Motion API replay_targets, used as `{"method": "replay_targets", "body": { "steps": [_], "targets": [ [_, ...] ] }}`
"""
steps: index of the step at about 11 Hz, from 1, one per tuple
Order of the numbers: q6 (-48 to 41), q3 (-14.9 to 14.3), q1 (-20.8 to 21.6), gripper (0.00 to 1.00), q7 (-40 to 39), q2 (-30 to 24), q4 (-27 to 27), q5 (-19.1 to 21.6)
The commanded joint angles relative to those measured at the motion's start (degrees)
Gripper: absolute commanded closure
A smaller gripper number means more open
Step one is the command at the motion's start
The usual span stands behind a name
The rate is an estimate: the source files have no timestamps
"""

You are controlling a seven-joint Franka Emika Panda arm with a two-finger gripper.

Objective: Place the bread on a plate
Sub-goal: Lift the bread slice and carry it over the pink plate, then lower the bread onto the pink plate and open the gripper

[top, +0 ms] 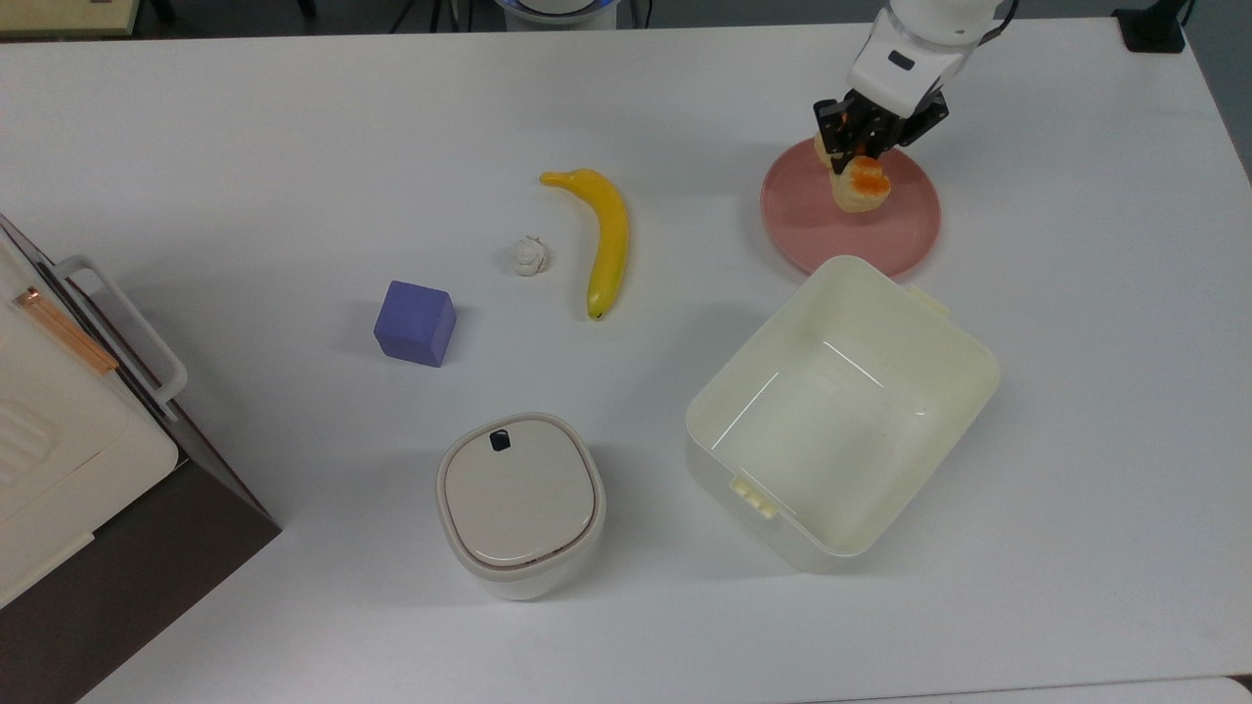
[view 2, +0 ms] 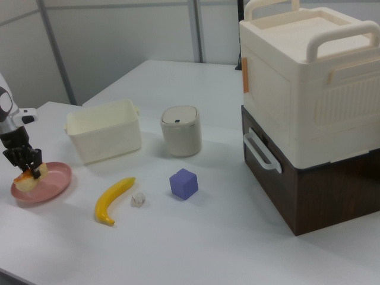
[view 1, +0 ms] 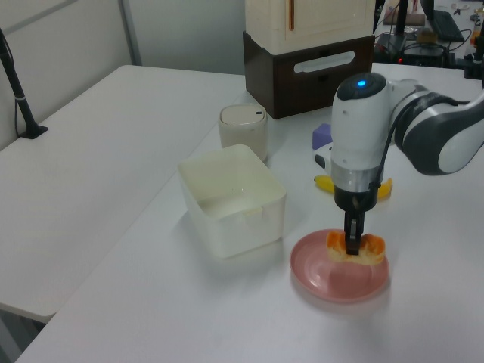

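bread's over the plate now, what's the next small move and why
Probably ease the bread down the last bit and finish opening the end effector. It is already opening around the bread, and the top view, left view and right view all place the bread within the rim of the plate. Whether the bread already rests on the plate is hard to tell, so lower gently before letting go fully.

We see the arm reaching in from the far right of the top view, its white wrist section angled down toward the table. In the left view the wrist stands near vertical with the dark gripper (view 1: pixel 352 243) pointing straight down. Its two fingers are opening at the middle of the bread (top: pixel 860 186); the gripper (top: pixel 853 147) sits low.
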Motion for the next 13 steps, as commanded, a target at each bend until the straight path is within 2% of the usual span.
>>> {"method": "replay_targets", "body": {
  "steps": [1,4,6,8,10,11,13],
  "targets": [
    [-0.65,-0.80,-0.09,0.00,0.98,0.39,1.75,-1.64],
    [-8.53,-1.50,-2.01,0.00,-0.94,-0.57,6.66,-1.29],
    [-12.33,-3.16,-6.75,0.00,-6.20,-3.46,7.99,-0.32],
    [-15.83,-7.55,-7.21,0.00,-9.46,-4.88,11.32,1.34],
    [-18.66,-14.13,-7.65,0.00,-13.16,-5.84,14.22,5.55],
    [-18.50,-16.86,-7.91,0.00,-13.34,-6.28,15.19,5.74],
    [-19.45,-21.44,-10.10,0.00,-14.39,-6.46,22.80,6.70]
  ]
}}
